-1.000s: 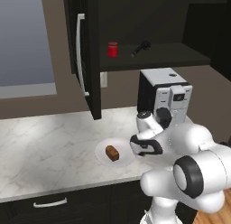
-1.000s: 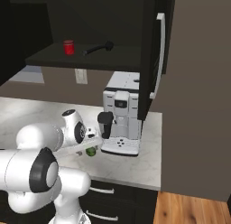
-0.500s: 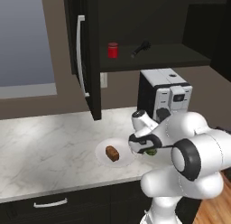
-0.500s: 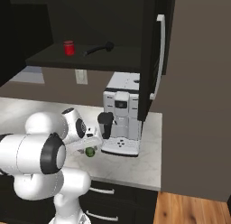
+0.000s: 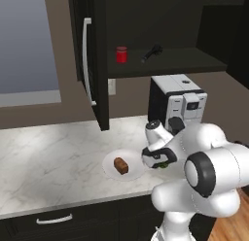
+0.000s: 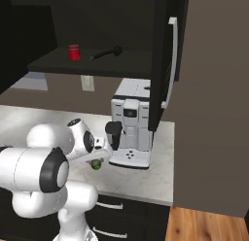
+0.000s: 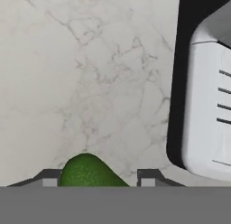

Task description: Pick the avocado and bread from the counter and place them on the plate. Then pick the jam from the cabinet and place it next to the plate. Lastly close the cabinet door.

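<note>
The avocado (image 7: 90,171) lies on the counter (image 7: 90,74) between my finger tips, and my gripper (image 7: 97,173) is shut on it. From the left base it is a green spot (image 5: 166,163) under the gripper (image 5: 163,161), just right of the plate (image 5: 109,161). The right base view has the avocado (image 6: 97,163) just left of the coffee machine. The bread (image 5: 121,165) lies on the plate. On the shelf of the open cabinet (image 5: 160,65) stands the jam (image 5: 121,54) (image 6: 74,52). The cabinet door (image 5: 97,65) hangs open.
A white coffee machine (image 5: 177,104) (image 6: 131,128) stands right beside the gripper, its base close to the avocado (image 7: 203,92). A dark long-handled tool (image 5: 151,52) lies on the shelf right of the jam. A second open door (image 6: 163,55) hangs above the machine.
The jaws have closed in on the avocado from wide open. The hand has dropped lower over the counter. Bread, plate and jam have not moved.
</note>
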Available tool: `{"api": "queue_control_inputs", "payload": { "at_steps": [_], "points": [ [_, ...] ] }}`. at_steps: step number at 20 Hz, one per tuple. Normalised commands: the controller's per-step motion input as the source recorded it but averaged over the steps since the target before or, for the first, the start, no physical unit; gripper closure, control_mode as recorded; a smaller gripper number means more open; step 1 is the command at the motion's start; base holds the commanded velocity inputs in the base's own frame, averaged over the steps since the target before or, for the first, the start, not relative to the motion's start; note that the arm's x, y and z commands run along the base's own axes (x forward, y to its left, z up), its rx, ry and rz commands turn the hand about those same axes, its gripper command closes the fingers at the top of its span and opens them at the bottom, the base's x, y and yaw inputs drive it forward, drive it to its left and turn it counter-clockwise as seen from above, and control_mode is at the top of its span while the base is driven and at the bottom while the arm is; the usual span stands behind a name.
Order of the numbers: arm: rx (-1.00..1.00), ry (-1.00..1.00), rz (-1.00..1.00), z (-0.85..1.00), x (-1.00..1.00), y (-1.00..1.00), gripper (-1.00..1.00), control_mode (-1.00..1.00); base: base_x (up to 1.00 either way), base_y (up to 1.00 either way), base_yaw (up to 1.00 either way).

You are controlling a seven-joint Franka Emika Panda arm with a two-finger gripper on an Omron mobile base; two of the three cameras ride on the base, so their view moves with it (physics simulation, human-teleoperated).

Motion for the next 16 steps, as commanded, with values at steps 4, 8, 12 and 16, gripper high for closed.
{"api": "queue_control_inputs", "payload": {
  "at_steps": [4,8,12,16],
  "points": [
    [0.00,-0.33,0.14,0.04,-0.64,-0.37,1.00,-1.00,0.00,0.00,0.00],
    [0.00,-0.29,0.11,0.37,-0.46,-0.19,1.00,-1.00,0.00,0.00,0.00],
    [0.06,-0.11,0.10,0.32,-0.32,0.00,1.00,-1.00,0.00,0.00,0.00],
    [0.20,0.04,0.14,0.02,-0.37,0.02,1.00,-1.00,0.00,0.00,0.00]
  ]
}}
